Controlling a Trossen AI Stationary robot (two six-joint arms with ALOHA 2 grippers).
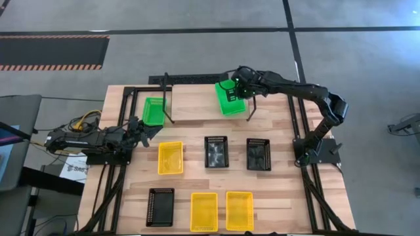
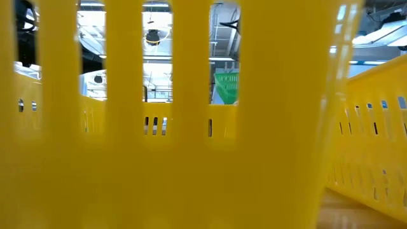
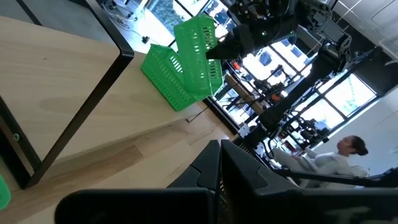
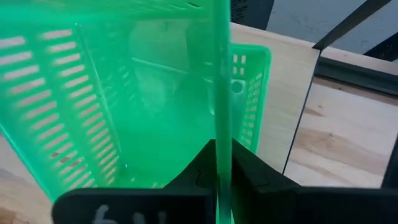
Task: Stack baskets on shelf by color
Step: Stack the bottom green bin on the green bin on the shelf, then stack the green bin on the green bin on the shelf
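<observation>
High view: right gripper (image 1: 235,84) holds a tilted green basket (image 1: 229,98) over the shelf (image 1: 197,108), right end; another green basket (image 1: 153,111) at its left end.
High view, left gripper (image 1: 146,128): held still above the tabletop (image 1: 275,190), jaws pressed together.
Low view: yellow basket (image 2: 191,159) wall blocks the lens.
Left wrist view: tilted basket above a second one.
Right wrist view: jaws pinch the basket rim.

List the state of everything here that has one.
Tilted green basket: tipped over another, right gripper at its wall.
Lower green basket: upright on shelf.
Third green basket: upright, beside left gripper.
Yellow baskets: upright, unstacked.
Black baskets: same.
Left gripper: shut.
</observation>
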